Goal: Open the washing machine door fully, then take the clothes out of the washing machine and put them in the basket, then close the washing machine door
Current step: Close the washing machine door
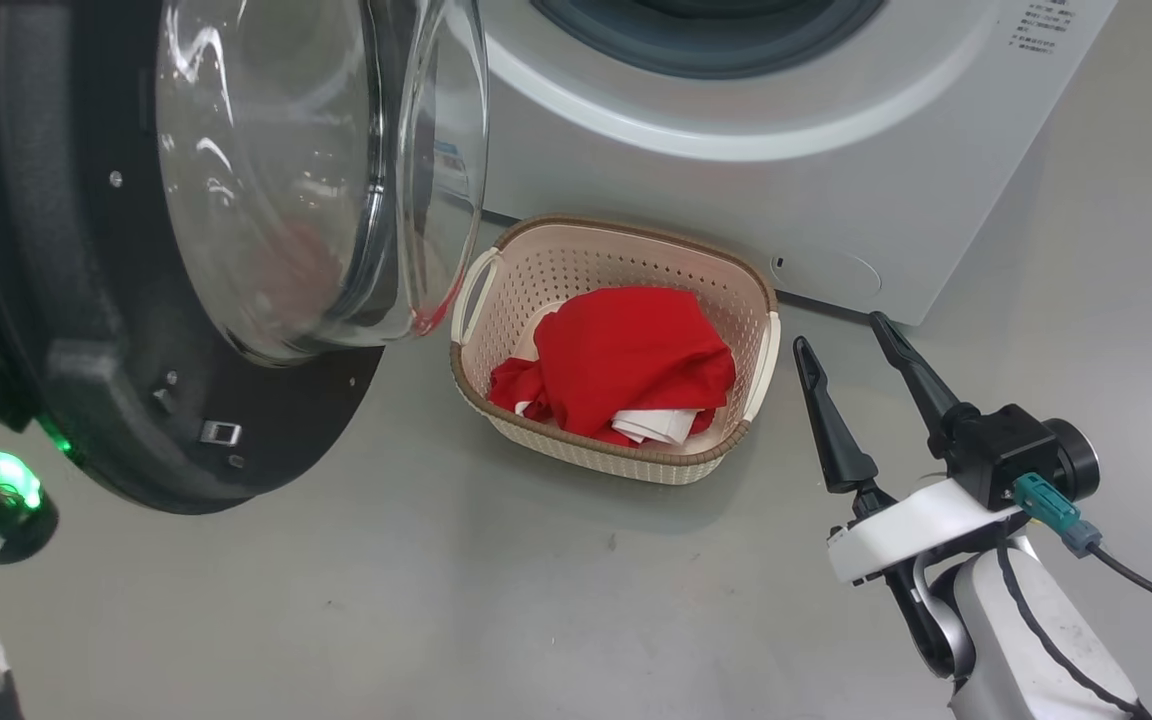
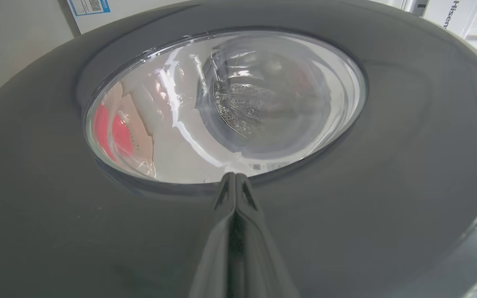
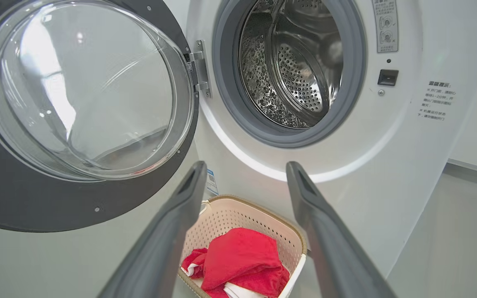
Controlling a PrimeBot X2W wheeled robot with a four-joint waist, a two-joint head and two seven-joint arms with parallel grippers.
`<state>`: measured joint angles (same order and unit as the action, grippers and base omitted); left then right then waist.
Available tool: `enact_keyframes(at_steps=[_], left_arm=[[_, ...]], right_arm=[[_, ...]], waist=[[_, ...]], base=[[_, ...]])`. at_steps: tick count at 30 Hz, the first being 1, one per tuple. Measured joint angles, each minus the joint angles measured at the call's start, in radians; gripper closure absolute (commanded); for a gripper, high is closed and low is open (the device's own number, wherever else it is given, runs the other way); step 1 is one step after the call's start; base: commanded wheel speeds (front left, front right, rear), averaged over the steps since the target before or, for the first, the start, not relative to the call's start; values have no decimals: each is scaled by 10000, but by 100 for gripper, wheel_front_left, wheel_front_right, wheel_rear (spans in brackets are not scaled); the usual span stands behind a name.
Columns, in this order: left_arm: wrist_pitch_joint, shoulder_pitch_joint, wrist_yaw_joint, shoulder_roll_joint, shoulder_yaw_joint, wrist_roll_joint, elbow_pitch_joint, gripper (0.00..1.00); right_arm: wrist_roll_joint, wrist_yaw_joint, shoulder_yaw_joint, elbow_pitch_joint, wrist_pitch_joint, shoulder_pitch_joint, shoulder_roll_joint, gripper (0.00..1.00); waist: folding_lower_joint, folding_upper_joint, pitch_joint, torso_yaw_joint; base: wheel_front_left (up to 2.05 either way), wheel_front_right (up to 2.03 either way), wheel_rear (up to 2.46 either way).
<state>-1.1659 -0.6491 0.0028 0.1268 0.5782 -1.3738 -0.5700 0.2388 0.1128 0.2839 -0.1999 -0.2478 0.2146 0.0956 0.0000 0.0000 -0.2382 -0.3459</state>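
The washing machine door (image 1: 86,300) stands swung open at the left, its glass bowl (image 1: 276,180) bulging toward the white washing machine (image 1: 636,170). My left gripper (image 2: 235,179) is shut and empty, with its tips close against the door's dark outer face (image 2: 408,165), just below the window. The cream basket (image 1: 626,232) sits on the floor before the machine and holds the red and white clothes (image 1: 626,360). To its right my right gripper (image 1: 841,335) hangs open and empty. In the right wrist view the steel drum (image 3: 292,70) shows no cloth above the basket (image 3: 238,211) and the clothes (image 3: 242,256).
Grey floor (image 1: 496,600) spreads in front of the basket. My left wrist with a green light (image 1: 14,478) shows behind the door's lower edge. A black cable (image 1: 1146,590) trails from the right wrist. The door hinge (image 3: 199,68) sits left of the porthole.
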Motion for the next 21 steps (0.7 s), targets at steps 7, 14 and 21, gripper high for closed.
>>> enact_keyframes(at_steps=[7, 14, 21], left_arm=[[-525, 463, -6, -755, -339, -257, 727, 100], [-890, 796, 6, -1016, -696, -382, 1488, 100], [-1099, 1166, 115, -1103, -1133, -520, 2253, 100]], right_arm=[[17, 0, 31, 6, 0, -37, -27, 0], [17, -6, 0, 23, -2, -37, -33, 0], [15, -6, -2, 67, -2, -36, -50, 0]], waist=[[0, 0, 71, 70], [0, 0, 16, 134], [0, 0, -84, 211]], base=[[0, 0, 0], [0, 0, 0], [0, 0, 0]])
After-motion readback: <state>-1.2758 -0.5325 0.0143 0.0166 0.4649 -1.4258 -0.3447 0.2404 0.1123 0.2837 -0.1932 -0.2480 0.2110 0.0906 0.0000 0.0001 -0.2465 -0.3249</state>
